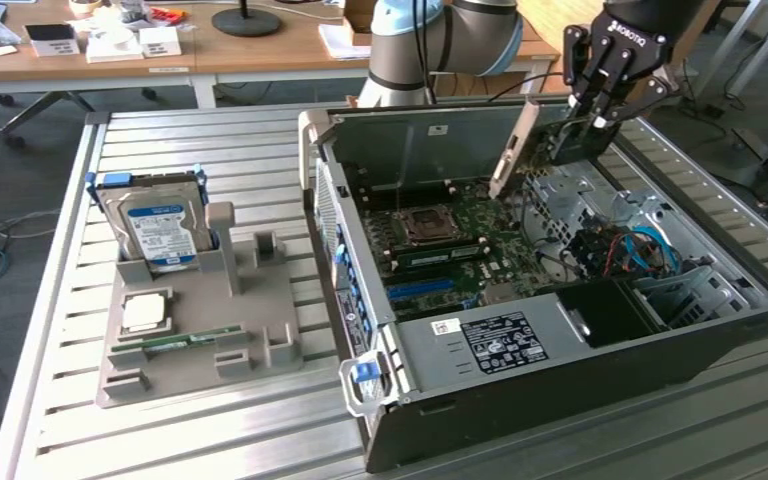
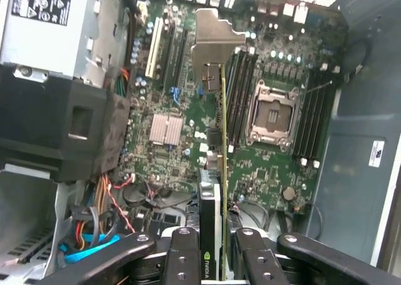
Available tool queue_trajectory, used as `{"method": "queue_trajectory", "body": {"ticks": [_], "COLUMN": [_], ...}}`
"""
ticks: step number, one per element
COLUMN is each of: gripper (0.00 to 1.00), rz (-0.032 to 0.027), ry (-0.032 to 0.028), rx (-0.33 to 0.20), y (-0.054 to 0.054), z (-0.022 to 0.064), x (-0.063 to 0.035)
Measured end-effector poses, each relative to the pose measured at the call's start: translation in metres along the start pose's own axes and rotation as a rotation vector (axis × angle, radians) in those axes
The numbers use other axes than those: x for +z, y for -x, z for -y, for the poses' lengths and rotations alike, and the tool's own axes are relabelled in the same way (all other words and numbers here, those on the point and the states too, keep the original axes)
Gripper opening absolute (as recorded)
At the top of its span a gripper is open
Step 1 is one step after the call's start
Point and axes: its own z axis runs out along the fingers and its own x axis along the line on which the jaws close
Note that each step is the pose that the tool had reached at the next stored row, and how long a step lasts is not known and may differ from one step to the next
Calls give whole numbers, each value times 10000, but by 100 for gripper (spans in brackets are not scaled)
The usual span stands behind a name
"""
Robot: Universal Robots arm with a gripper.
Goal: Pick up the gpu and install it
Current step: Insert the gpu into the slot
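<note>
- Exterior view: the pincer (image 1: 598, 112) hangs over the far end of the open computer case (image 1: 731, 300). Its jaws are partly closed and clamped on the gpu (image 1: 571, 148), which is carried on edge, above the motherboard (image 1: 444, 255) and not touching it.
- Exterior view: the hard drive (image 1: 157, 225) stands in its holder on the bench (image 1: 224, 430), well apart from the work.
- Wrist view: the fingers (image 2: 182, 253) grip the gpu (image 2: 210, 200) across both faces, with its silver bracket (image 2: 210, 44) at the far end. The card appears edge-on between the expansion slots (image 2: 164, 53) and the CPU socket (image 2: 270, 113).
- Judgement: the pick-up is complete and the positioning step is in hand; the card is not seated.
- Judgement: seating calls for the connector edge square over one slot and the bracket at the rear openings. Whether it is lined up cannot be told.
</note>
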Motion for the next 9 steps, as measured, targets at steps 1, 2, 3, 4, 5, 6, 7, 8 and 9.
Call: {"method": "queue_trajectory", "body": {"ticks": [1,2,3,4,5,6,7,8,9], "gripper": [27,27,27,27,27,27,27,27,27], "rz": [-14,-25,-26,-26,-27,-28,-28,-28,-28], "ry": [-90,-149,-166,-171,-174,-178,-184,-189,-193], "rx": [-2,4,43,110,207,324,488,649,786], "y": [2,4,5,6,6,7,7,7,7], "z": [-14,-28,-37,-44,-47,-47,-47,-47,-48], "x": [3,5,9,11,13,15,17,19,21]}}
